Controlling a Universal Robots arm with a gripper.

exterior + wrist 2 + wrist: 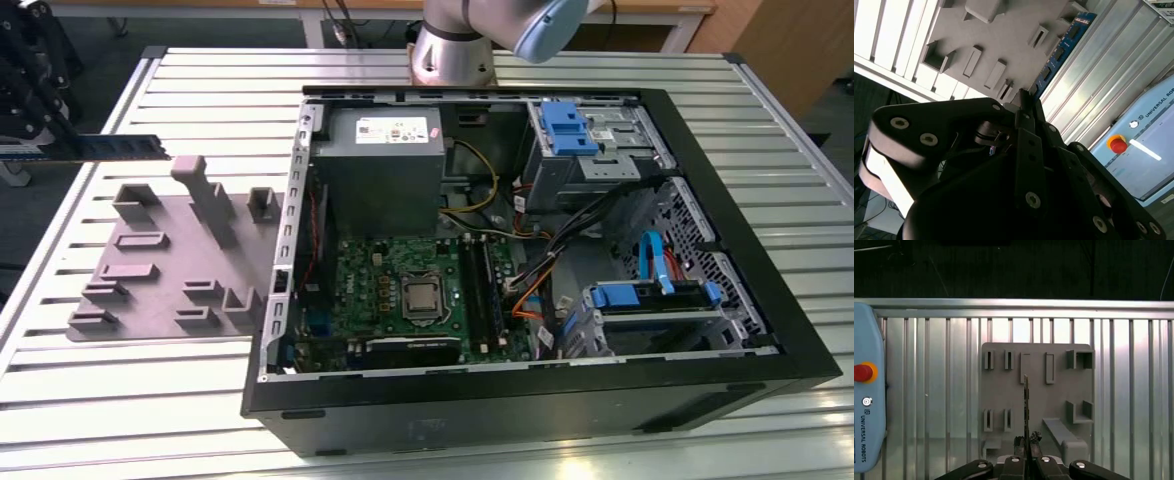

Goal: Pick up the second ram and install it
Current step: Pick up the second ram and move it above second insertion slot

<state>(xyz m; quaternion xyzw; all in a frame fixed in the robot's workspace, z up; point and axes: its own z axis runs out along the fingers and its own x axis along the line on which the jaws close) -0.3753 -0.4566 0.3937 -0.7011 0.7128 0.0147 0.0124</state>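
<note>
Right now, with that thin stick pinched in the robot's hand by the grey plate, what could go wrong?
The hand grips the second ram by one end, so its long free part could twist or slip. In the exterior view that free end sits close to a tall block on the grey fixture plate; a careless move might clip it. Loose cables lie beside the motherboard inside the open case and could snag the stick.

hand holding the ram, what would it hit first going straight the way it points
Probably the grey fixture plate: in the first wrist view the second ram, held in the hand, points at its middle, and its tip would touch first. Depth is unclear.
</note>
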